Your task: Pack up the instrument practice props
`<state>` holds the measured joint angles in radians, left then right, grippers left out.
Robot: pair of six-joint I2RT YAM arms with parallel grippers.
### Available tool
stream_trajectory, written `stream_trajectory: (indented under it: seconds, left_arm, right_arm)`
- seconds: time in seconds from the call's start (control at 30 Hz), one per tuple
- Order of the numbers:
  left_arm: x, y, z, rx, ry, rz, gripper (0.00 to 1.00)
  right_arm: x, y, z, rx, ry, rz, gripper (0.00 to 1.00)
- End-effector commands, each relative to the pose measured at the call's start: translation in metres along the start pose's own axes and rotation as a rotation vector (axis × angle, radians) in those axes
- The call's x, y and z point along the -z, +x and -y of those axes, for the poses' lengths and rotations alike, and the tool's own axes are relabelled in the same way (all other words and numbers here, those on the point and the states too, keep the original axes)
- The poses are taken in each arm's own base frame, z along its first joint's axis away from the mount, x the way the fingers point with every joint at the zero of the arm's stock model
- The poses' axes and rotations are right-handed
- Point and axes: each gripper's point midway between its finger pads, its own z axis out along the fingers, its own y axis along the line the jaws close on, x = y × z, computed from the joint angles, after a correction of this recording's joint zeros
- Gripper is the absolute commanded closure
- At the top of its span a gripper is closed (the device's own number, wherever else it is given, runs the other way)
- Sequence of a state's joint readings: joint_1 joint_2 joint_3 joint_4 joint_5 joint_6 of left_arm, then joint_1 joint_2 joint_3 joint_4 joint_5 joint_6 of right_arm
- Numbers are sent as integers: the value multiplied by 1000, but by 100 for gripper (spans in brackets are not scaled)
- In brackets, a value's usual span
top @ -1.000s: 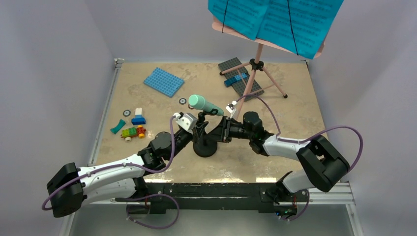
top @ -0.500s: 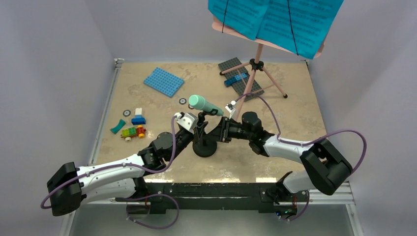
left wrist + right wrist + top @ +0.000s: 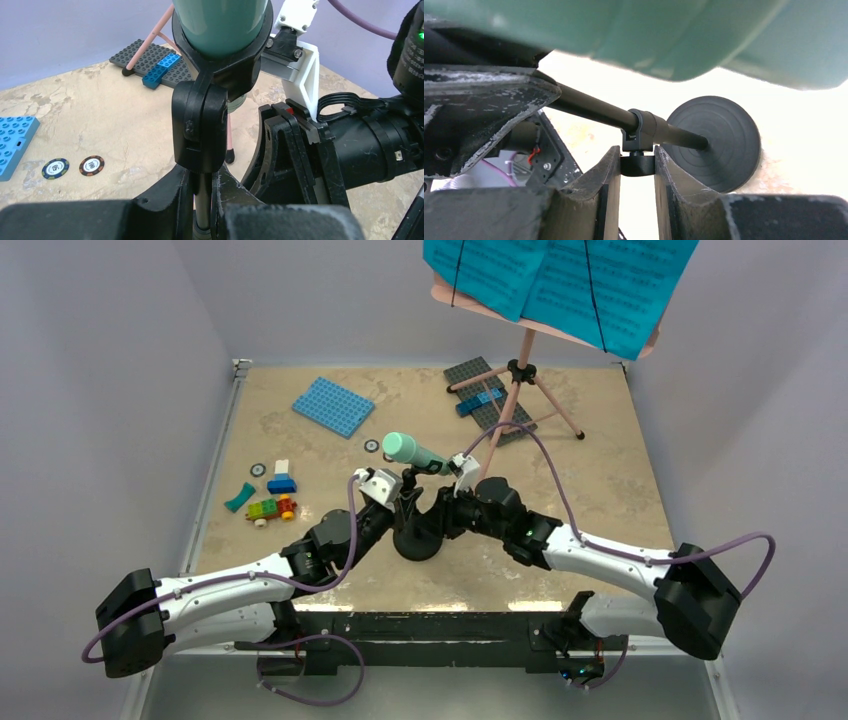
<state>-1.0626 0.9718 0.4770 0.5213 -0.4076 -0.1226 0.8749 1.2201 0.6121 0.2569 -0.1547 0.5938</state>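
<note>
Mid-frame on the tabletop (image 3: pixel 600 455), the mic stand (image 3: pixel 416 542) is clamped at its thin pole by the left gripper (image 3: pixel 202 192) and pinched at its collar knob by the right gripper (image 3: pixel 637 172). It is judged light, stiff and top-heavy under the clipped microphone (image 3: pixel 408 450), so the pole is best held.

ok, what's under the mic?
The stand's black clip, pole and round base. The left gripper pinches the pole, right gripper its collar knob; pole inside the left gripper is covered.
</note>
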Motion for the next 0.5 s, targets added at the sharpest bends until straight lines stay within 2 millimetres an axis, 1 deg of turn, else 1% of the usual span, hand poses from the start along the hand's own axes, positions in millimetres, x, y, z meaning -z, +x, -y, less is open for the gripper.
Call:
stream_trajectory:
  seconds: [0.0,0.03,0.07,0.1,0.13,0.2,0.27,0.37,0.4,0.47]
  left_arm:
    - [3,22,-5,26,-39,-77,100]
    - [4,21,-5,27,-39,-76,100]
    - [4,21,-5,26,-37,-75,100]
    - [5,21,-5,25,-37,-73,100]
    - [5,20,-5,24,-34,-69,100]
    - [6,19,-5,22,-31,-62,100]
    - [6,17,-4,21,-26,-59,100]
    - [6,16,-3,20,-21,-58,100]
    - [6,15,-2,18,-19,-57,100]
    - [6,15,-1,16,-15,-60,100]
  right_arm:
    - [9,-16,8,108,91,28,100]
    - [10,-17,2,77,66,32,88]
    - [11,-17,-2,52,49,27,69]
    - [11,-17,-7,30,25,17,54]
    - [11,-16,-12,-4,0,4,45]
    - [12,-16,-20,-49,-41,-13,34]
    - [12,-16,-25,-83,-69,-24,30]
    - [11,-15,-30,-116,-105,-40,30]
    - [11,-16,-30,-124,-115,-39,34]
    - [10,-16,-29,-138,-123,-38,43]
